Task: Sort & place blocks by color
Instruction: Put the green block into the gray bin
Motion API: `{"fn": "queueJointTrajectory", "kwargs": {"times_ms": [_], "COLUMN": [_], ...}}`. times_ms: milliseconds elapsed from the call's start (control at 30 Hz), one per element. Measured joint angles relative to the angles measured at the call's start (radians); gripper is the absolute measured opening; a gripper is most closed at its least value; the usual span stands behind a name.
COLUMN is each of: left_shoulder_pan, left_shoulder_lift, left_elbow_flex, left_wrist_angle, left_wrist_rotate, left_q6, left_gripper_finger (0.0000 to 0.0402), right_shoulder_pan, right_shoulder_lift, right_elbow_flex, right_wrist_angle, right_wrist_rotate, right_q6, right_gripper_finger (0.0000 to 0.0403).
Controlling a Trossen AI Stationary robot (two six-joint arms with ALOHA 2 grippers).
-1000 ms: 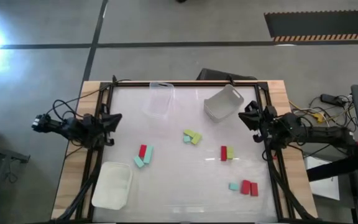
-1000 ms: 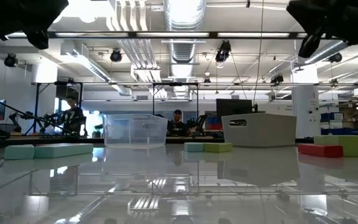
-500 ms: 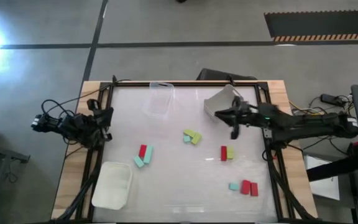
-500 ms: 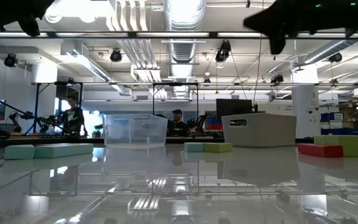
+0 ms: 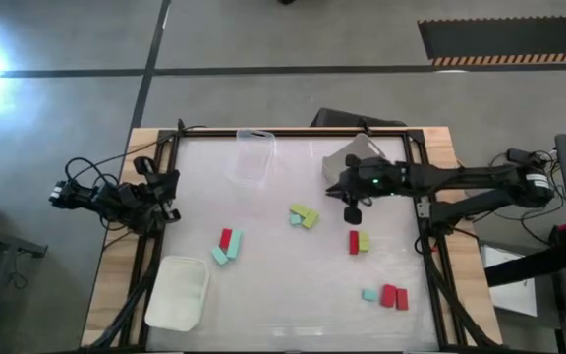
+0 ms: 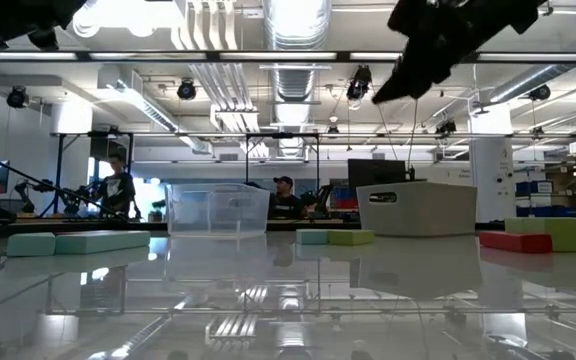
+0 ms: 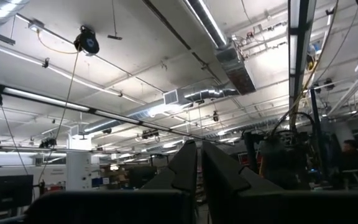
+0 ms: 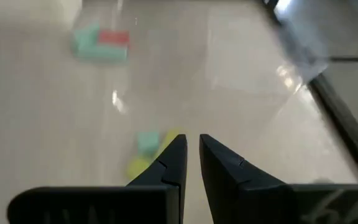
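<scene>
Nearest the front edge, at about five o'clock on the table, a teal block sits beside two red blocks [image 5: 394, 296], untouched. A white tray [image 5: 177, 293] lies at seven o'clock. Moving in, a red and teal pair [image 5: 226, 246] sits left of centre, and a red block with a yellow-green one [image 5: 358, 241] lies right of centre. Just past the middle, a yellow-green and teal cluster [image 5: 304, 216] waits.

The right gripper [image 5: 352, 210] hangs above the table around two o'clock, between that cluster and the red and yellow-green pair, fingers [image 8: 173, 158] drawn to a narrow slit, holding nothing. The left gripper [image 5: 168, 187] is parked at the nine o'clock edge, its fingers [image 7: 185, 165] nearly together, pointing up at the ceiling.

Farthest back: a clear tray [image 5: 252, 157] at eleven o'clock and a grey bin [image 5: 347, 162] at one.

The risk, as I read it: with fingers this narrow, a descent would press onto a block rather than straddle it, and the blocks lie touching, so neighbours may get shoved.
</scene>
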Motion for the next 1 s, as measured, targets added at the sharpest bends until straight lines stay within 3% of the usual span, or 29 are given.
{"fn": "queueJointTrajectory", "kwargs": {"times_ms": [167,333,600,833,1000], "left_shoulder_pan": [0.000,0.000,0.000,0.000,0.000], "left_shoulder_lift": [0.002,0.013,0.018,0.026,0.037], "left_elbow_flex": [-0.004,-0.004,0.000,-0.002,-0.003], "left_wrist_angle": [-0.002,-0.010,0.012,0.032,0.034], "left_wrist_rotate": [0.000,0.000,0.000,0.000,0.001], "left_q6": [-0.003,-0.004,-0.003,-0.003,-0.003], "left_gripper_finger": [0.0008,0.0008,0.0008,0.0008,0.0008], "right_shoulder_pan": [0.005,0.008,0.009,0.009,0.013], "right_shoulder_lift": [0.112,0.220,0.375,0.513,0.596], "right_elbow_flex": [0.020,0.049,0.192,0.330,0.411], "right_wrist_angle": [0.001,-0.004,-0.117,-0.201,-0.302], "right_wrist_rotate": [-0.128,-0.135,-0.135,-0.128,-0.128], "right_q6": [-0.197,-0.247,-0.247,-0.143,-0.146], "right_gripper_finger": [0.0033,0.0033,0.0033,0.0036,0.0069]}}
